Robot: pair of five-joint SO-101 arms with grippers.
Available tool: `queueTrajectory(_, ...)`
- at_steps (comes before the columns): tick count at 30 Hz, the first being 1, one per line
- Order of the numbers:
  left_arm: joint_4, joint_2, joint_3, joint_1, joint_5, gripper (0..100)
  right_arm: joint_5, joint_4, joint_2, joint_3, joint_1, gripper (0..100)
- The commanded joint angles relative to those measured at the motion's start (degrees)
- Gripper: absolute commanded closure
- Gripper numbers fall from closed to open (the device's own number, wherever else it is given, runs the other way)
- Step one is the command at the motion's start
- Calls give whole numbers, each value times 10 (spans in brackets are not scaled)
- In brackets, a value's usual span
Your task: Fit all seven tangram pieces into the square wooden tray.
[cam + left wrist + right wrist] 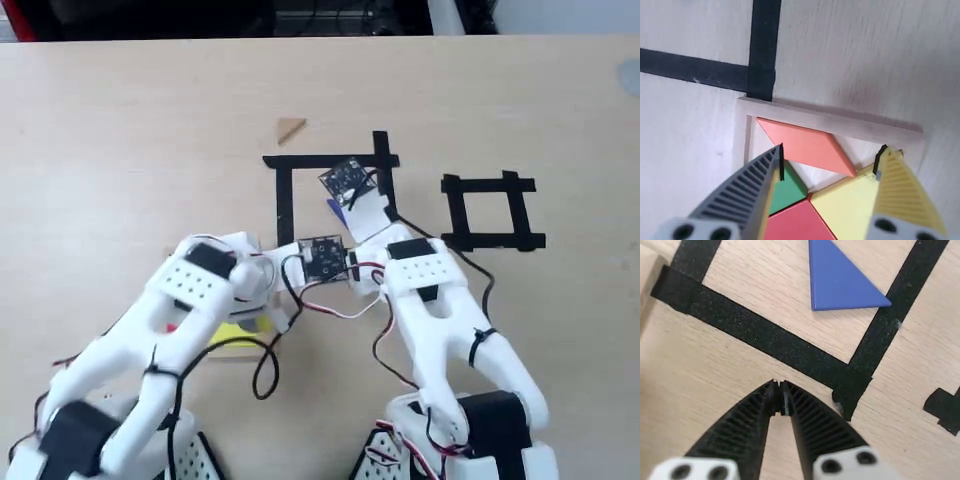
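Four pcs show in the wooden tray (pixel 830 125), near side of the tabletop (pixel 120 120), under the L arm. Orange parallelogram (pixel 805 145) lies along the rim, w/ green triangle (pixel 790 187), red pc (pixel 792 220) and yellow pc (pixel 845 207) flat and packed close together. L claw (pixel 831 152) hangs over them wide open, holding nothing: one finger above the green, the other above the yellow. Part of the tray is hidden, so can't say if more pcs sit in there.

Next door, R claw (pixel 780 387) is pinched closed, tips touching, nothing btw them. It hovers over bare wood just outside a black tape square (pixel 755 335). Inside that square is the blue triangle (pixel 840 277), flat, one corner close to the tape. Further out, a small tan triangle (pixel 291 128) lies alone beyond the tape, and a second tape square (pixel 490 212) sits off on the R arm's side.

My read: mid-task, fetch step. At least blue and prob. the tan pc aren't in yet. Blue looks like the next pick, and R is nearest.

- **Pick:** spread the fingers first, cross the tape line, come down across the triangle's edges, not a point. Thin flat pc, likely to skid.
- **Place:** carry it to the tray and turn it to suit whatever gap is left.
- **L arm:** should prob. back off so the two arms don't clash over the tray.
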State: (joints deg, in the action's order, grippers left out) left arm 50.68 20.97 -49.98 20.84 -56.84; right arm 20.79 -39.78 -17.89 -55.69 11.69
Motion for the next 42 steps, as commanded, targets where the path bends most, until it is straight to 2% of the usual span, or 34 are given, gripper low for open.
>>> queueTrajectory(1, -1, -49, 44, -5, -4, 697, 5, 6, 1, 28, -9, 987)
queueTrajectory(6, -42, -65, 45, -10, 5, 697, 5, 6, 2, 28, -9, 987)
queueTrajectory(10, -73, -66, 47, -13, 61, 697, 5, 6, 4, 28, -9, 987)
queueTrajectory(15, -81, -91, 61, -33, 68, 697, 5, 6, 4, 28, -9, 987)
queueTrajectory(21, -75, -183, 99, -44, 99, 697, 5, 6, 5, 28, -9, 987)
queueTrajectory(31, -12, -161, 111, -37, 109, 697, 5, 6, 5, 28, -9, 987)
queueTrajectory(42, 18, -126, 111, -55, 124, 697, 5, 6, 5, 28, -8, 987)
